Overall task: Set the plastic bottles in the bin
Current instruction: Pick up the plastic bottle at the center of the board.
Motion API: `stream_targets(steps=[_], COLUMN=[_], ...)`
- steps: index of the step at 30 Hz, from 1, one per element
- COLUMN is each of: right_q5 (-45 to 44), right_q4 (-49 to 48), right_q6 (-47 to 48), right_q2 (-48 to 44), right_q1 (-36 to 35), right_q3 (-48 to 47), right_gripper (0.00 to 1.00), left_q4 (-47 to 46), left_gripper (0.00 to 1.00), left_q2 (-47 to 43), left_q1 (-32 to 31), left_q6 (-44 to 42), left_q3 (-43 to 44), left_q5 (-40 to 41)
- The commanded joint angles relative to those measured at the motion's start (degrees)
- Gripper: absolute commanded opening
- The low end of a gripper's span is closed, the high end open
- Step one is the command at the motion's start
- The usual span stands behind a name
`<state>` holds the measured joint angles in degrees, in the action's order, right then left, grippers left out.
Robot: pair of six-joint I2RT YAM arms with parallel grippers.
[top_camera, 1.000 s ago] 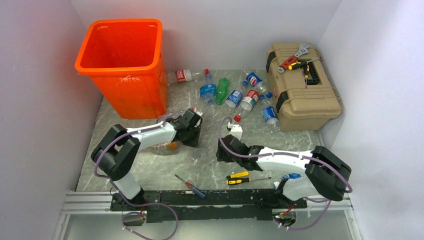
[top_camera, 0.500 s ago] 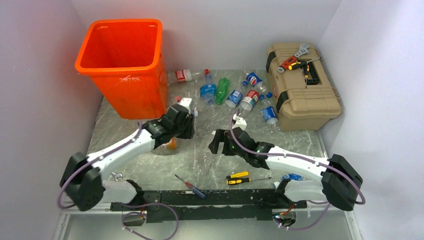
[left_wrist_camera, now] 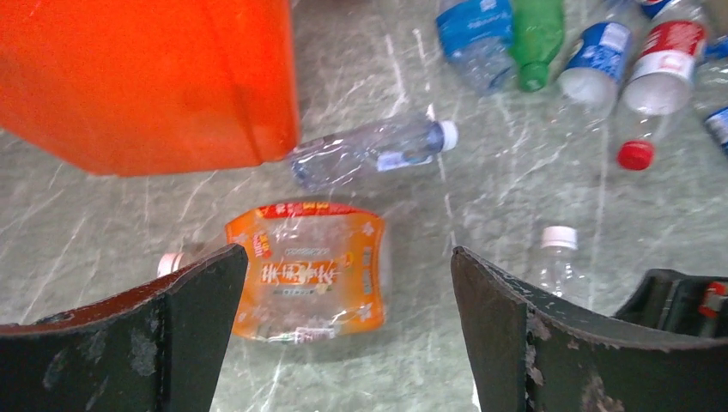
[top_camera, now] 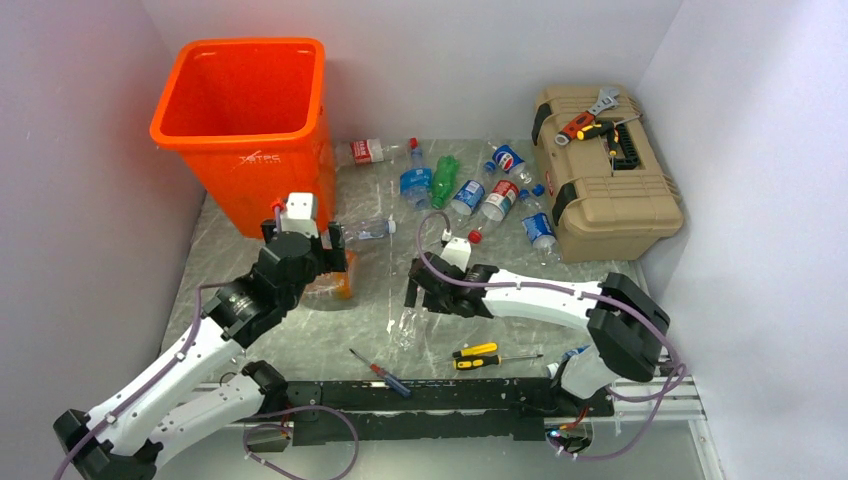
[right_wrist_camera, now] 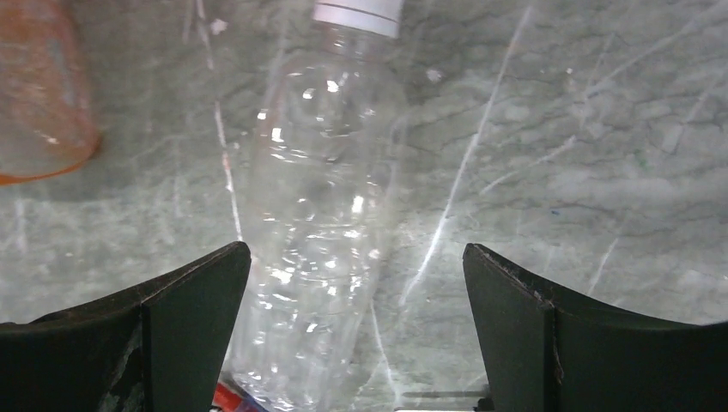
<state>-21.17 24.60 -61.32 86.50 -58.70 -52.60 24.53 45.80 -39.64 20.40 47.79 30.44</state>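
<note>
Seen from above, the left fingers (top_camera: 333,245) hang over a flattened clear plastic bottle with an orange label (top_camera: 330,286). The tall square bright-orange plastic bin (top_camera: 245,110) stands upright just beyond them. The right fingers (top_camera: 413,290) hang above a clear unlabelled plastic bottle with a white cap (top_camera: 405,325) lying on the grey marbled tabletop (top_camera: 580,275). A scatter of further plastic bottles (top_camera: 470,185) lies well ahead of both.

In the left wrist view, the left fingers are spread wide and hold nothing. The orange-labelled bottle lies between and ahead of their tips, nearer the finger at the view's left. Further ahead, a slim clear bottle with a white cap (left_wrist_camera: 369,153) lies just beside the bin's corner.

In the right wrist view, the right fingers are also wide apart and empty. The unlabelled bottle lies lengthwise between them, its cap pointing away.
</note>
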Motion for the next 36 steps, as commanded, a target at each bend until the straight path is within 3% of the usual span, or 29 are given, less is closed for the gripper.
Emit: stream_targets(steps=[1, 11, 16, 21, 28, 32, 36], right_q5=[-2.96, 0.49, 0.78, 0.41, -1.68, -5.40, -6.99], right_q4=[5.06, 2.64, 0.34, -0.20, 0.11, -10.83, -32.57], right_q6=[-2.05, -2.66, -1.78, 1.09, 6.53, 14.79, 26.36], right_q2=[2.20, 7.75, 7.56, 7.76, 4.15, -8.14, -22.16], right_q1=[-0.67, -3.51, -4.75, -6.42, -7.63, -9.53, -11.35], right_q3=[-2.97, -1.82, 1.64, 2.74, 1.46, 6.25, 18.58], right_gripper=[1.00, 0.99, 0.94, 0.82, 0.56, 0.48, 0.44], left_q4=[-1.36, 0.44, 0.52, 0.81, 0.81, 0.65, -0.89], left_gripper=[0.95, 0.94, 0.93, 0.92, 0.92, 0.91, 0.91], left_q2=[-0.37, -0.64, -1.13, -0.98, -0.93, -0.98, -1.52], left_q1=[0.18, 0.18, 0.17, 0.17, 0.20, 0.18, 0.26], left_q6=[-0.35, -0.34, -0.81, -0.50, -0.38, -0.21, -0.88], left_q3=[-1.40, -0.52, -0.74, -0.42, -0.33, -0.29, -0.45], left_q5=[3.31, 1.23, 0.67, -0.78, -2.40, -3.20, -4.71])
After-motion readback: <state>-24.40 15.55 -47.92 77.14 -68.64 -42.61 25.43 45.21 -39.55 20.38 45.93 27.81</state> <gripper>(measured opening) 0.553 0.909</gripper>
